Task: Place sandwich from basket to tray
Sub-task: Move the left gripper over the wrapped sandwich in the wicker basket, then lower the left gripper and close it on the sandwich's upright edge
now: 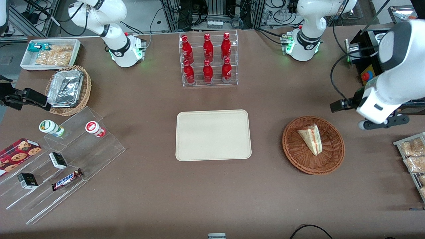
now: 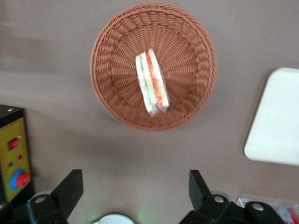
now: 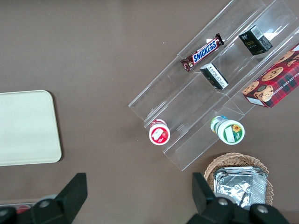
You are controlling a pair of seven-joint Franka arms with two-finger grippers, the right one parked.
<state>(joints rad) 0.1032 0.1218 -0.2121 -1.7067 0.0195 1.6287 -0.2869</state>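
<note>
The sandwich (image 1: 311, 137) (image 2: 152, 83), a pale bread wedge with red and green filling, lies in the reddish-brown wicker basket (image 1: 292, 149) (image 2: 107, 60). The cream tray (image 1: 212, 134) (image 2: 275, 121) lies flat beside the basket, toward the parked arm's end, with nothing on it. My gripper (image 1: 383, 123) (image 2: 134, 186) hangs above the table beside the basket, toward the working arm's end and apart from it. Its fingers (image 2: 70, 186) stand wide open with only bare table between them.
A clear rack of red bottles (image 1: 208, 59) stands farther from the front camera than the tray. A black box with a red button (image 1: 367, 74) (image 2: 14, 158) and a tray of snack packets (image 1: 413, 156) flank my gripper. Stepped acrylic shelves (image 1: 63, 159), a tan basket (image 1: 68, 89) and a white bin (image 1: 49, 53) sit toward the parked arm's end.
</note>
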